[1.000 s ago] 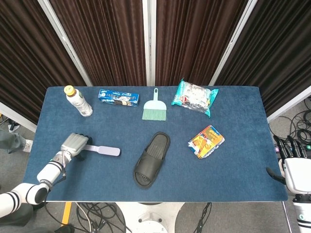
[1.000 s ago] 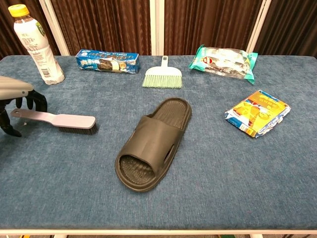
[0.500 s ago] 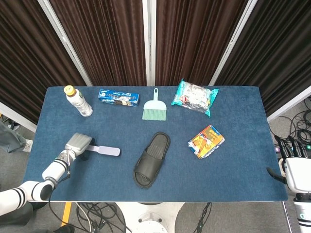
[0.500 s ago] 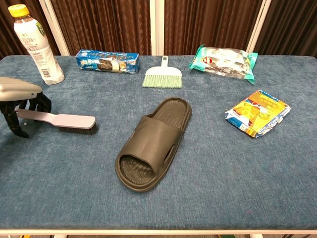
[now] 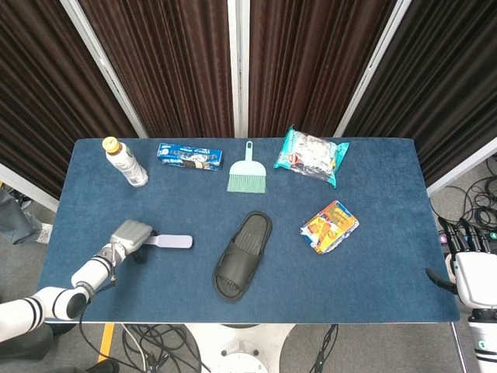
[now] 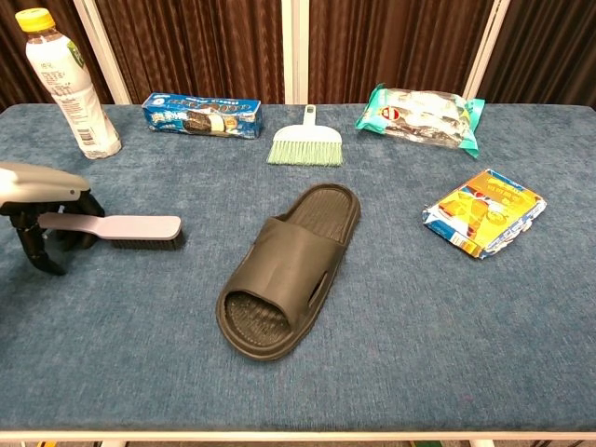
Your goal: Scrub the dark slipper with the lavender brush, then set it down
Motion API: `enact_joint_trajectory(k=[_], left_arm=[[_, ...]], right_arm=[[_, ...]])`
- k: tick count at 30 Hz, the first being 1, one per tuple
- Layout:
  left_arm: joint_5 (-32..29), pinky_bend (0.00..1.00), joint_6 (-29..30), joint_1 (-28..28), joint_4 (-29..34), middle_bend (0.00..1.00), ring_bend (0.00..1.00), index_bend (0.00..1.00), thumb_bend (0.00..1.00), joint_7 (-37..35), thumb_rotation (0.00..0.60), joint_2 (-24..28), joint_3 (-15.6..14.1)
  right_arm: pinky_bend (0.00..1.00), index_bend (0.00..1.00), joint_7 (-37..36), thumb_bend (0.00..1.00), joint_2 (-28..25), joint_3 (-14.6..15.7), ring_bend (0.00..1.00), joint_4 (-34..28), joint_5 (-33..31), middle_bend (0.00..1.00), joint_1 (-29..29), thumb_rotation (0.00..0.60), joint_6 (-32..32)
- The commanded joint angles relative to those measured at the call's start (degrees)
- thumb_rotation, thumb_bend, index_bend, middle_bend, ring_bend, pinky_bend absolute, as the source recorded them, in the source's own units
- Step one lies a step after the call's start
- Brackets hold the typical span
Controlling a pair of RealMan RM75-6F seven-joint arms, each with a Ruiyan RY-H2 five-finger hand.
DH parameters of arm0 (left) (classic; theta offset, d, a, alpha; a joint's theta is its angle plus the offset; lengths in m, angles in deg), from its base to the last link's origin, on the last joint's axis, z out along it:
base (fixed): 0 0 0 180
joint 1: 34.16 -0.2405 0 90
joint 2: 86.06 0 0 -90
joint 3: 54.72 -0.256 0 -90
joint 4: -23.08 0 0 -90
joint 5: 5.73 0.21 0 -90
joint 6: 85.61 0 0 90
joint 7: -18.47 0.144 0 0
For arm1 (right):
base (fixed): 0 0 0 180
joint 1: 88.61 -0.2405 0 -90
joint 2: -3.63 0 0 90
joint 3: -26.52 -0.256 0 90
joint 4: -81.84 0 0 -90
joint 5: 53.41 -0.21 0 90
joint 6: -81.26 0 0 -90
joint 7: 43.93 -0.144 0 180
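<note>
Worktop [image 5: 373, 272] in blue cloth carries everything, and near its middle lies the dark slipper [image 6: 288, 269], sole down, long axis slanting from the near-left toe to the far-right heel. Left of it, well apart, the lavender brush [image 6: 119, 227] lies flat, bristles toward the slipper and handle pointing away to the left. The left hand [image 6: 42, 209] sits over that handle end with fingers curled around it; whether they truly grip yet I cannot tell. So the slipper lies to this hand's right, along the brush's own axis. The right hand [image 5: 468, 260] hangs off the far right edge, fingers loosely apart and empty, much farther from the brush.
</note>
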Motion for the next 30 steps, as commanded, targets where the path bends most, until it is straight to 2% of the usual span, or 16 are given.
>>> enact_joint_trajectory(k=[1,5,8,11,14,17,21,26,30], left_arm=[[0.37,0.61,-1.84,0.68,-0.09,0.68,0.56,0.61,0.25,-2.12,0.6,0.15,-0.08],[1.57,0.68,-2.71,0.55,-0.44,0.77,0.66,0.73,0.38,-5.65,0.6,-0.13,0.34],[3.61,0.78,-1.75,-0.12,-0.97,0.85,0.75,0.83,0.41,-8.15,0.6,-0.59,0.81],[6.31,0.87,0.61,-1.35,-1.49,0.92,0.81,0.92,0.39,-10.86,0.6,-1.16,1.29],[9.74,0.97,4.19,-2.9,-2.09,0.96,0.86,0.98,0.27,-13.95,0.6,-1.79,1.78],[13.83,1.0,9.98,-4.92,-2.34,0.99,0.91,1.0,0.22,-18.24,0.6,-2.7,2.73],[18.58,1.0,19.05,-7.83,-2.77,1.0,0.99,1.0,0.19,-26.61,0.6,-4.58,4.45],[26.35,1.0,28.84,-10.19,-2.62,1.0,1.0,1.0,0.31,-38.14,0.6,-4.68,4.53],[33.11,1.0,37.24,-12.0,-2.86,1.0,1.0,1.0,0.41,-41.82,0.6,-5.14,2.65]], right_arm=[[0.1,0.03,-0.12,0.04,0.03,-0.01,0.03,0.05,-0.14,0.16,0.04,0.6,-0.04],[0.1,0.03,-0.4,0.04,0.09,-0.07,0.03,0.15,-0.31,0.16,0.02,0.6,-0.16],[0.1,0.03,-0.69,0.04,0.15,-0.15,0.03,0.3,-0.43,0.16,0.01,0.6,-0.18],[0.1,0.03,-0.87,0.04,0.24,-0.2,0.03,0.45,-0.59,0.16,0.02,0.6,-0.24],[0.1,0.03,-1.12,0.05,0.26,-0.21,0.03,0.49,-0.64,0.16,0.01,0.6,-0.31],[0.1,0.03,-1.3,0.05,0.22,-0.16,0.03,0.44,-0.36,0.16,-0.03,0.6,-0.25],[0.1,0.03,-1.43,0.05,-0.16,0.43,0.03,0.03,0.85,0.17,-0.64,0.6,-1.26],[0.1,0.03,-0.53,0.05,-1.67,1.92,0.03,-2.07,5.6,0.18,-4.36,0.6,-6.1],[0.1,0.03,0.4,0.05,-2.72,2.02,0.03,-4.99,10.21,0.18,-10.58,0.6,-13.2]])
